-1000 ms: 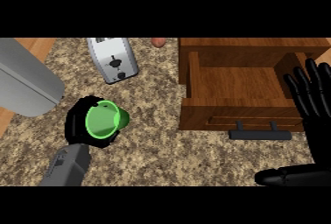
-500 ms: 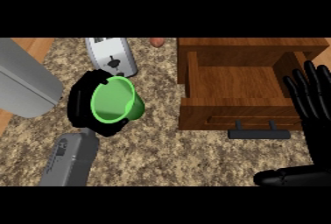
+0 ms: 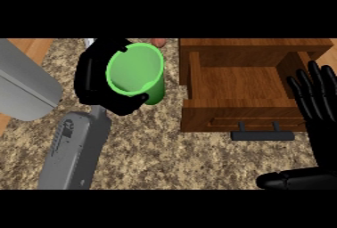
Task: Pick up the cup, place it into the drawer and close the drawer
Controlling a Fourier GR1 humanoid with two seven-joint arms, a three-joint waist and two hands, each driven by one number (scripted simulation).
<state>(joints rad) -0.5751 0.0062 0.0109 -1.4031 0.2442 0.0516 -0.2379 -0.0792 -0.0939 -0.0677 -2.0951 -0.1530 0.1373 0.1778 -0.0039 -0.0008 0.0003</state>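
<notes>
My left hand is curled round a green cup and holds it well above the counter, left of the drawer, its mouth turned up toward me. The wooden drawer stands pulled open at the upper right, nothing visible inside, with a dark handle on its front. My right hand rests open at the right edge, fingers straight and pointing up beside the drawer's right wall.
A grey rounded object fills the left edge of the granite counter. The raised hand and cup hide what stands at the back of the counter. A strip of wood floor shows at the upper left.
My left hand has lifted the cup higher and carried it rightward toward the drawer, so cup and hand look larger and now cover the toaster. The right hand has not moved.
</notes>
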